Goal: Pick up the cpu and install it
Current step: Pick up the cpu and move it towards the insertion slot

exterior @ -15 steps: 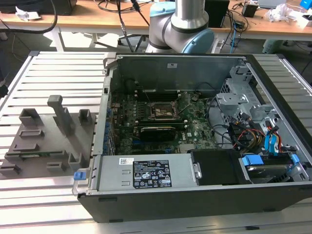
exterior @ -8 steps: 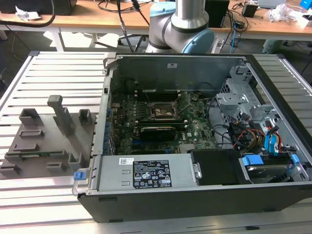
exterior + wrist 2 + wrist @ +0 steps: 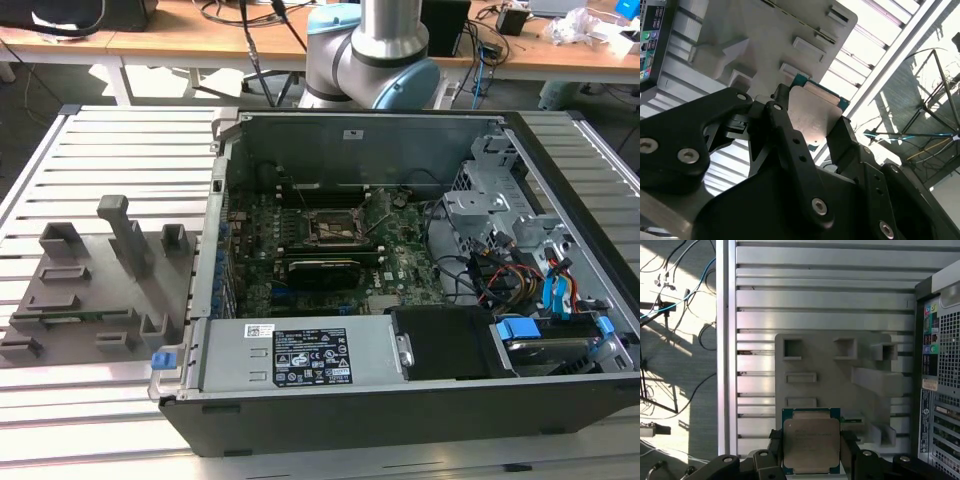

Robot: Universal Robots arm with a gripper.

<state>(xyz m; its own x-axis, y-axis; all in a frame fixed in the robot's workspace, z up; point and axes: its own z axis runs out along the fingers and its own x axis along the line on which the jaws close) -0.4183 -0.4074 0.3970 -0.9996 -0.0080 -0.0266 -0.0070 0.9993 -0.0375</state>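
Fingers (image 3: 776, 446) are closed on the cpu (image 3: 811, 440), one black finger pressed against each of two opposite edges. The second wrist view shows the same grip, with the fingers (image 3: 786, 132) on either side of the cpu (image 3: 812, 116). Its silver-grey metal lid faces the first wrist camera, and a thin blue-green rim of board shows around the lid. The cpu is held clear of the desk and touches nothing but the fingers. Behind it lies the fixture (image 3: 840, 375), a grey plastic plate with raised blocks, slots and a slanted post.

The fixture lies flat on the slatted metal desk (image 3: 815, 305). Just beside it is the case (image 3: 940, 390), its rear panel of ports and grilles facing the first wrist camera.

In the exterior view the fixture (image 3: 100, 290) lies at 9 o'clock from the case (image 3: 222, 200), which rests open on its side with the motherboard (image 3: 270, 290) facing up. The socket (image 3: 335, 228) sits near the middle of the board. A labelled power supply (image 3: 300, 355) runs along the case's 6 o'clock edge. A drive cage (image 3: 490, 215) with blue and orange cables (image 3: 520, 275) fills the 3 o'clock end. The arm (image 3: 385, 50) rises at 12 o'clock, beyond the case.
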